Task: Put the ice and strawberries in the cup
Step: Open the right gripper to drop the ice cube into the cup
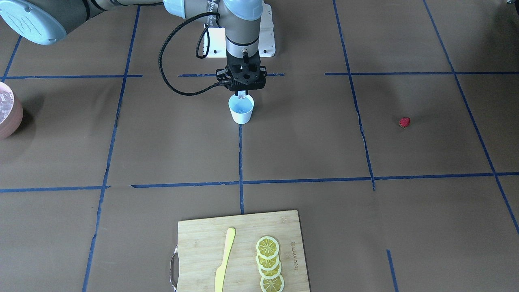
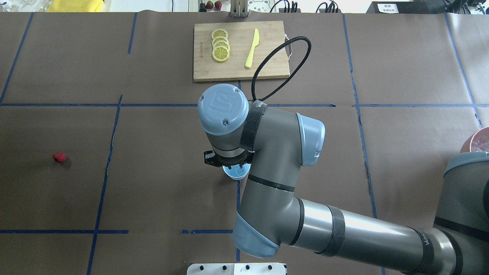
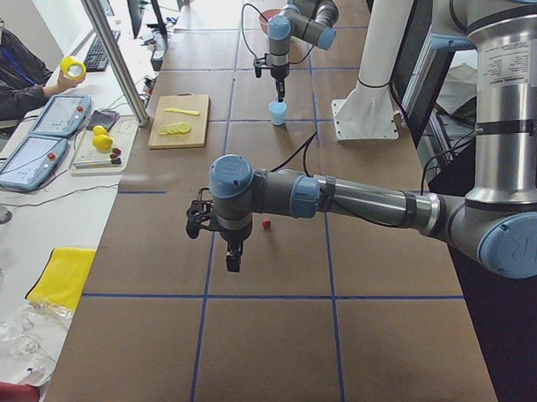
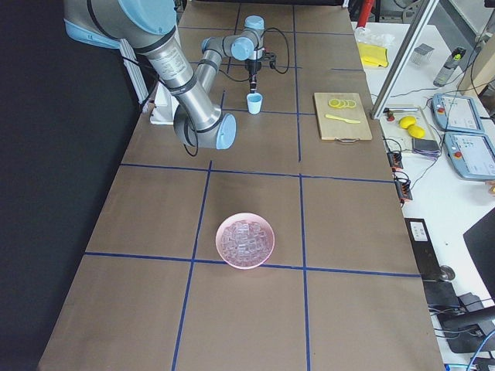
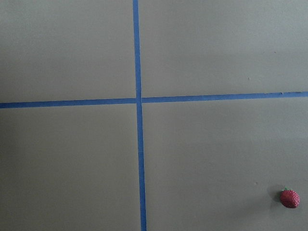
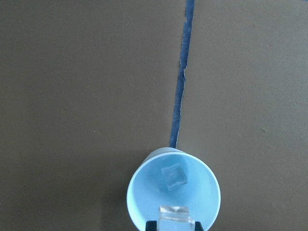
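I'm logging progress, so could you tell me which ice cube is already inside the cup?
The loose cube lying on the blue floor of the cup; the other cube is pinched in the right gripper above it.

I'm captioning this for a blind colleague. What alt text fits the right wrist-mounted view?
From above, the right tool holds a clear ice cube over the mouth of a white cup with a pale blue inside, where another cube already lies. A blue tape line runs from the cup across the brown table.
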`<action>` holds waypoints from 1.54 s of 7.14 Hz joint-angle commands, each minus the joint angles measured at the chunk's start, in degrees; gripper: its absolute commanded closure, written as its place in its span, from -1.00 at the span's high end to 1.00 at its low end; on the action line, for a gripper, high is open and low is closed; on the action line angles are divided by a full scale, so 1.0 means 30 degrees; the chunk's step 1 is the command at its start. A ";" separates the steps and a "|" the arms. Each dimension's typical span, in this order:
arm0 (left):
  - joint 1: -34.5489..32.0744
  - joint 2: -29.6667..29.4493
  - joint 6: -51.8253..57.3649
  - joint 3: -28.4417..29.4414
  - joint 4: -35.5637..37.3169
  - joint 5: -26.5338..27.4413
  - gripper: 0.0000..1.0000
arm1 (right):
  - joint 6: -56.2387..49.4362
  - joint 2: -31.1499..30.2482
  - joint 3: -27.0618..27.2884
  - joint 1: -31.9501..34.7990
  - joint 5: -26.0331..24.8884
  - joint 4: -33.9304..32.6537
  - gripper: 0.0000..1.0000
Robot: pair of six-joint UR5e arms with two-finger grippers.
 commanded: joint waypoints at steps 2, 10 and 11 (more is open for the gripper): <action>0.0000 0.0000 0.0000 0.0002 -0.0029 0.0006 1.00 | 0.0004 0.0089 -0.0373 -0.0250 -0.0135 0.0059 -0.95; 0.0001 -0.0058 0.0000 0.0060 -0.0029 -0.0023 1.00 | -0.0027 0.0059 -0.0257 -0.0192 -0.0340 0.0088 0.43; 0.0000 -0.0058 0.0000 0.0031 -0.0029 -0.0023 1.00 | 0.0003 0.0147 -0.0111 -0.0046 -0.0340 0.0059 0.99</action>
